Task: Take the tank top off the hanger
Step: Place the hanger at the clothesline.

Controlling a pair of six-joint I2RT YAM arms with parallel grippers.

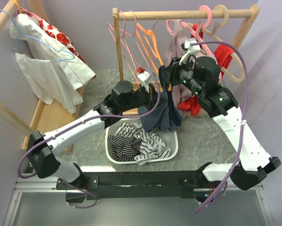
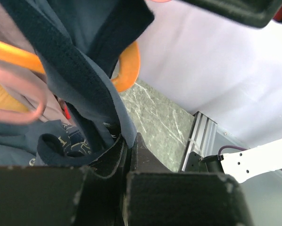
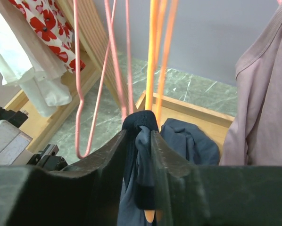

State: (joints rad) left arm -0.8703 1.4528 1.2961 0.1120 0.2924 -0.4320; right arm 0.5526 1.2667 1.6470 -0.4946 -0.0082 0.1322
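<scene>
The navy tank top hangs in the middle of the top view, below the wooden rail, bunched into a dark drape that reaches toward the white basket of striped clothes. It looks like thin knit cotton: light, limp and stretchy, with no stiffness to push against, so it should follow whatever pulls it and catch wherever it is looped. In the right wrist view, the right gripper is clamped on a rolled strap in the centre of the frame, where the strap wraps the foot of the orange hanger. A pink hanger hangs to the left and a mauve shirt fills the right edge. The left gripper is pinched shut on a fold of the same navy cloth low in its own view, with a bound strap edge running up to the upper left past the orange hanger's curved end. The bound hems and straps are probably the best places to hold, since they are thicker and less likely to slide out than the flat body cloth. The fabric is not fragile, but a hard tug could swing the light hanger or drag it along the rail. The strap most likely needs lifting over the hanger's shoulder, not pulling straight down.
</scene>
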